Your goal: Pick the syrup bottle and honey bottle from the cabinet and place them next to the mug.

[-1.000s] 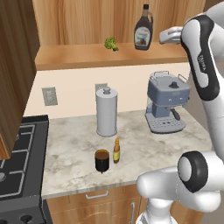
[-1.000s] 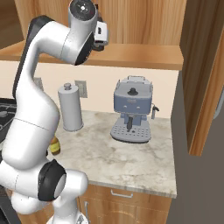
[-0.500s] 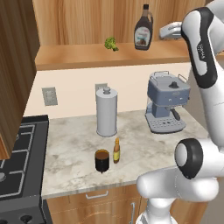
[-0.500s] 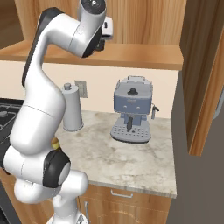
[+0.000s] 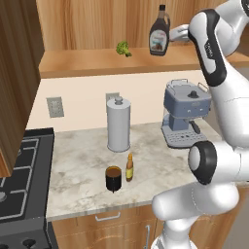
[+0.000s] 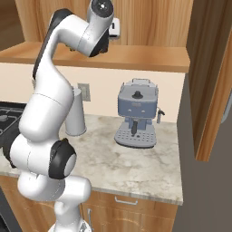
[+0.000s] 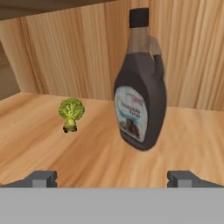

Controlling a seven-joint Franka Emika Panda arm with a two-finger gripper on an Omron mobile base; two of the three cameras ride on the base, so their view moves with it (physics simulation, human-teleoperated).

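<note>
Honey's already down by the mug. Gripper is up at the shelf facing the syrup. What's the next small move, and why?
Probably ease the gripper straight forward toward the syrup bottle. In the hand view its fingertips stand wide apart with bare shelf between them and the bottle, which stands upright a little right of centre, so a slight rightward correction looks wise. The broccoli sits off to the left, out of the path.

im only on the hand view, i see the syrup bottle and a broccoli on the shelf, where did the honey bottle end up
Observer: The honey bottle stands on the counter, right beside the mug.
Operator: ok so honey's done, what else is down there
Observer: A tall grey canister stands behind the mug, and a blue-grey coffee machine sits to its right.
Operator: how far off is the gripper from the syrup
Observer: The gripper is at shelf height, just right of the syrup bottle, not touching it.
</note>
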